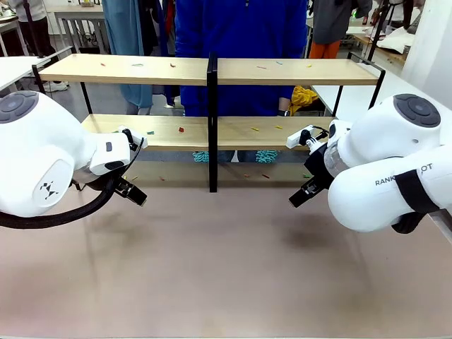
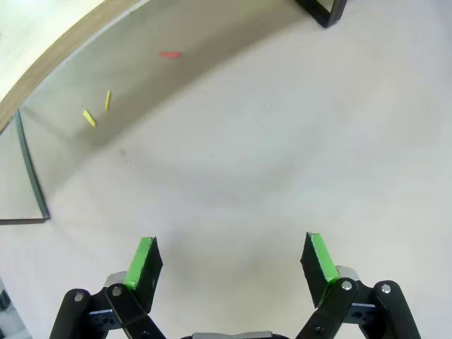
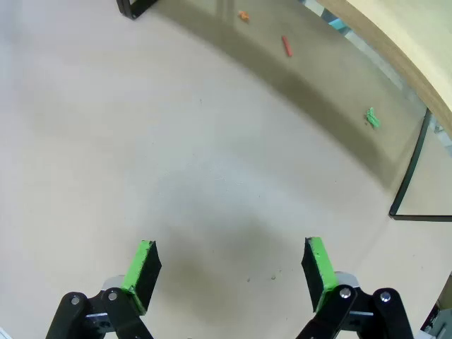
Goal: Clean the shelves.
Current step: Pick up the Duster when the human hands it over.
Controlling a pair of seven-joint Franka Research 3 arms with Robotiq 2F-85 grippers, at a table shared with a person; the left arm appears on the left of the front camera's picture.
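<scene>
While both arms reach in from the sides, the near stretch of the table (image 1: 226, 282) lies bare between them. The left gripper (image 1: 135, 193) hangs low over the tabletop on the left, tilted down toward the middle. Its wrist view shows the green pads (image 2: 143, 263) spread wide with nothing between them, only bare table beneath. The right gripper (image 1: 296, 198) mirrors it on the right, also low and angled inward. Its pads (image 3: 141, 265) are likewise parted and grasp nothing.

Just beyond the grippers, small scraps lie on the table in the shadow under the rack. The left wrist view shows two yellow scraps (image 2: 88, 119) close together and a red scrap (image 2: 169, 54) farther along. The right wrist view shows an orange bit (image 3: 243, 15), a red bit (image 3: 286, 46) and a green bit (image 3: 372, 119).

The shelves (image 1: 155, 132) stand across the far half of the table, spanning nearly its whole width, with a black upright (image 1: 212, 127) at the centre. More coloured crumbs (image 1: 181, 130) dot the lower boards, and a few others (image 1: 172, 65) sit on the upper boards.

Behind the rack, a person in a blue top (image 1: 240, 35) stands at the far side, and a yellow cloth (image 1: 304, 95) shows to the right.
</scene>
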